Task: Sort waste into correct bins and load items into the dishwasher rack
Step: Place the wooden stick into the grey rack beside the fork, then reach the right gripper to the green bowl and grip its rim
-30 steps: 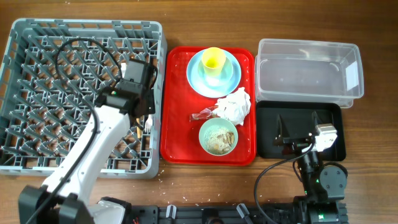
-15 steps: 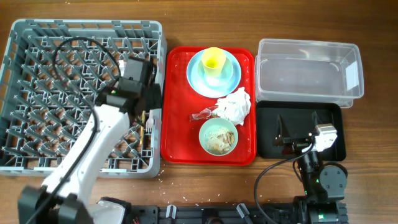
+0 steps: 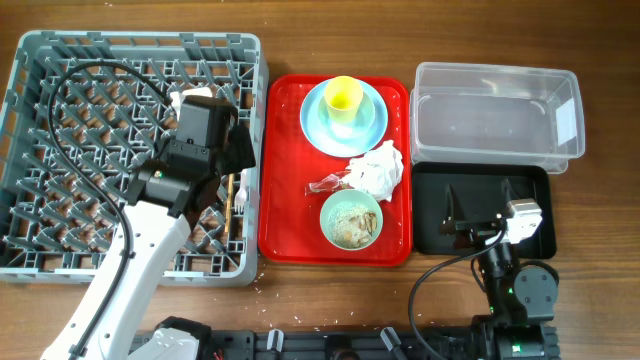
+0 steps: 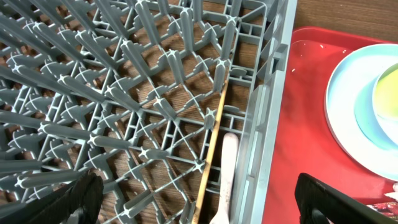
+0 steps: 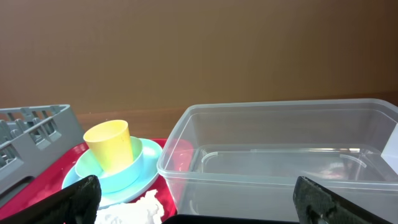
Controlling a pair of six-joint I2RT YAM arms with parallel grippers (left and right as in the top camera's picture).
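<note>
Along the rack's right wall: white fork (image 4: pixel 225 180) and chopstick (image 4: pixel 211 146) lie side by side, lengthwise on the grid floor of the dishwasher rack (image 3: pixel 140 38), toward its near-right corner; I judge both loaded.
Left gripper (image 4: pixel 202 198): jaws wide apart and empty, hovering over that same wall; both utensils lie below and between the fingers, untouched.
Reason for pose: I judge it clear of the cutlery, free for another pick.
Right gripper (image 5: pixel 199 199): jaws apart, empty, parked over the black tray (image 3: pixel 430 235) at the near-right corner of the table (image 3: pixel 330 285).
Outstanding on red tray (image 3: pixel 280 235), table centre: cup (image 3: pixel 343 97) on plate (image 3: pixel 375 125), napkin (image 3: pixel 378 168), bowl (image 3: pixel 323 218) with scraps (image 3: pixel 350 222).
Clear tub (image 3: pixel 495 70), far-right corner: holds nothing.
</note>
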